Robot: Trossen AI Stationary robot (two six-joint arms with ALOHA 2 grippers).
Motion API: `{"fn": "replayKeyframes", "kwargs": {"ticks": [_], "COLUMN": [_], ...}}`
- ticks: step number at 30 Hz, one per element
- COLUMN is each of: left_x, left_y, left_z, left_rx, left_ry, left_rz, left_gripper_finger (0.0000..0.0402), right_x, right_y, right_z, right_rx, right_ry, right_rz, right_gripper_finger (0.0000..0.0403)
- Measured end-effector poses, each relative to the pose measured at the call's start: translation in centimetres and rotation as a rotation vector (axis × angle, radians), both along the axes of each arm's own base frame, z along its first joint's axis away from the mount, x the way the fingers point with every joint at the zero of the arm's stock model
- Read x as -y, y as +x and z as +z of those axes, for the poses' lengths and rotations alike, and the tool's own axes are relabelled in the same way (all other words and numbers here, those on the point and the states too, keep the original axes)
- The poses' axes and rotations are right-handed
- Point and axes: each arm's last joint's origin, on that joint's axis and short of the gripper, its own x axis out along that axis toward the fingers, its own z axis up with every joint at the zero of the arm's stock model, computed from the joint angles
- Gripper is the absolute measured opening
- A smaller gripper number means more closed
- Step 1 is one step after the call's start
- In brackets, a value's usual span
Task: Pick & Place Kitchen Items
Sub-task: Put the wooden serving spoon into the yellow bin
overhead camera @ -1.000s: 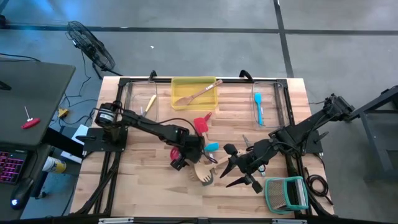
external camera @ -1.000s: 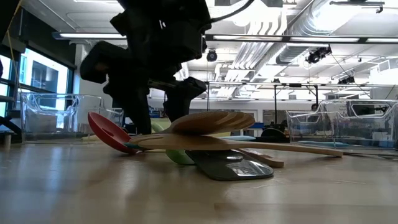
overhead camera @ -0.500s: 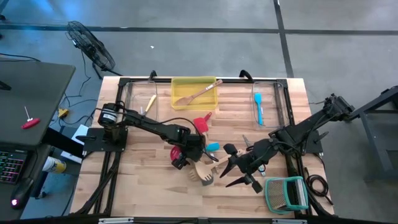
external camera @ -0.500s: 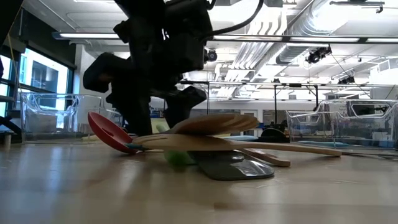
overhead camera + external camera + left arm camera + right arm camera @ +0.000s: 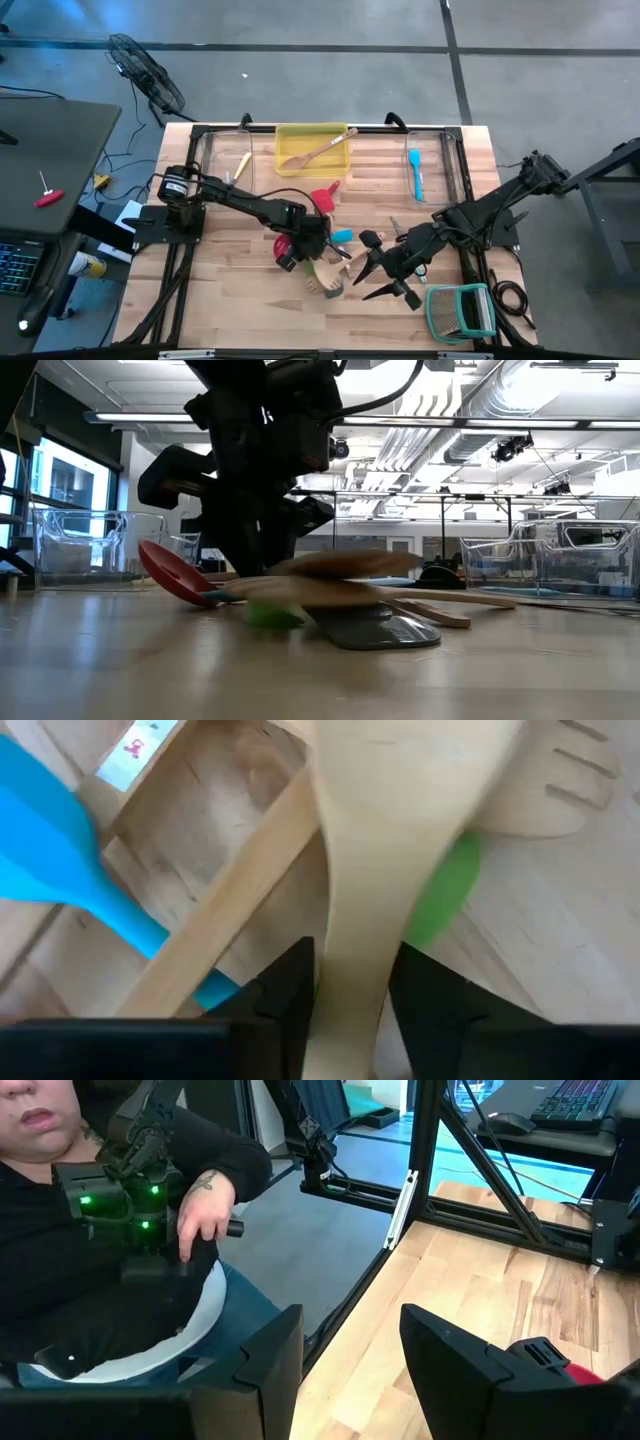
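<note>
Left wrist view caught the left gripper [image 5: 345, 982] closing in from wide open onto the handle of a wooden spoon [image 5: 385, 840], which meant the pick of one kitchen item had begun

Nearest that camera, the two dark fingers [image 5: 290, 985] stood on either side of the pale handle, narrowed to about its width and seemingly touching it, though a firm grip could not be confirmed; past them lay a green utensil [image 5: 445, 890], a slotted wooden spatula [image 5: 545, 780] and a blue spatula [image 5: 60, 850], all in the pile at mid-table, where the spoon had shifted slightly. Farther off, the right gripper [image 5: 385, 280] waited near the pile, jaws part open and empty, unchanged
</note>
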Motion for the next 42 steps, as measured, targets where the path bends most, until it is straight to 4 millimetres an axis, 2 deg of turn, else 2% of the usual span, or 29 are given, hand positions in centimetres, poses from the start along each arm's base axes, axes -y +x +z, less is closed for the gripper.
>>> {"fn": "replayKeyframes", "kwargs": {"ticks": [5,26,35,42], "left_x": [0.0,0.0,0.3,0.4], "left_y": [0.0,-0.1,-0.1,-0.1], "left_z": [0.0,0.1,1.3,1.3], "left_rx": [-0.002,-0.012,-0.030,-0.030], "left_ry": [0.000,0.001,0.074,0.085], "left_rz": [-0.001,0.008,0.030,0.030], "left_gripper_finger": [0.0086,0.0090,0.0090,0.0090], "right_x": [0.0,0.0,0.0,0.0], "right_y": [0.0,0.0,0.0,0.0], "right_z": [0.0,0.0,0.0,0.0], "right_rx": [0.000,0.005,0.009,0.008], "right_ry": [0.000,-0.010,-0.015,-0.016], "right_rz": [0.000,0.003,0.005,0.005], "right_gripper_finger": [0.0161,0.0161,0.0160,0.0158]}}
